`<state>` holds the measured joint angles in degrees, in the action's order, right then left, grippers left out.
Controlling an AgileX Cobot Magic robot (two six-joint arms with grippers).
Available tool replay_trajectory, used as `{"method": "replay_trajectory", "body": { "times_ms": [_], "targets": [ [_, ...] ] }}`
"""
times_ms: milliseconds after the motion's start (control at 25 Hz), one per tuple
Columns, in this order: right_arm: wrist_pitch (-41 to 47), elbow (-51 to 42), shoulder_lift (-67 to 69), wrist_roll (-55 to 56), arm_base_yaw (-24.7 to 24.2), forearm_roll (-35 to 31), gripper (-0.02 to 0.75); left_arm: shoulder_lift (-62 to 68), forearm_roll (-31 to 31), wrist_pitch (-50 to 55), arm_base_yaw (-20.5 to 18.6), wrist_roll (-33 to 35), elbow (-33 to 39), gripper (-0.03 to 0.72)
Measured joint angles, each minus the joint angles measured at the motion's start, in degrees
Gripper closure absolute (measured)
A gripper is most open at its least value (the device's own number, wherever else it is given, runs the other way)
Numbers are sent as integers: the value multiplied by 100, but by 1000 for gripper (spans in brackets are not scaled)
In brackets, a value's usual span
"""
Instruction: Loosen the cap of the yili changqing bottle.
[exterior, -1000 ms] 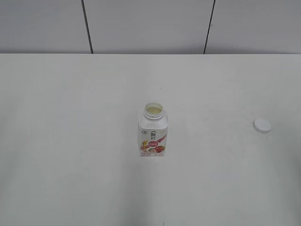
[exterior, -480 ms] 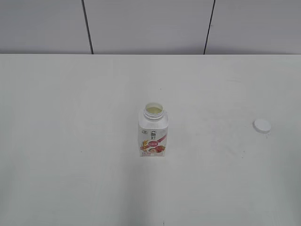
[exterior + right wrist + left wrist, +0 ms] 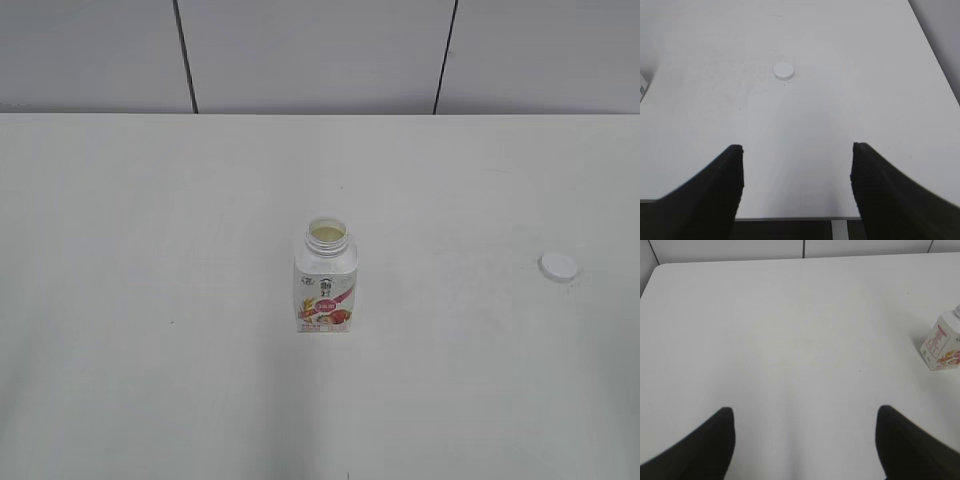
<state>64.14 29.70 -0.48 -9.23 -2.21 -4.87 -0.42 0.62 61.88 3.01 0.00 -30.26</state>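
Observation:
The yili changqing bottle (image 3: 326,283) stands upright at the middle of the white table, its neck open with no cap on it. It also shows at the right edge of the left wrist view (image 3: 941,339). The white cap (image 3: 558,266) lies flat on the table far to the bottle's right, and shows in the right wrist view (image 3: 784,70). My left gripper (image 3: 805,415) is open and empty, well short of the bottle. My right gripper (image 3: 797,152) is open and empty over the table's near edge, well short of the cap. Neither arm shows in the exterior view.
The white table (image 3: 150,200) ends at a grey panelled wall (image 3: 320,50) at the back. Its near edge (image 3: 795,218) runs under my right gripper.

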Motion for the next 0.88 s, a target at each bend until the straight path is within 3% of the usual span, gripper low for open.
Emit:
{"method": "replay_trajectory", "body": {
  "times_ms": [880],
  "targets": [
    [-117,-24,0,-18,0,17,205,0,-21,-114,0,0,59,176]
  ]
}}
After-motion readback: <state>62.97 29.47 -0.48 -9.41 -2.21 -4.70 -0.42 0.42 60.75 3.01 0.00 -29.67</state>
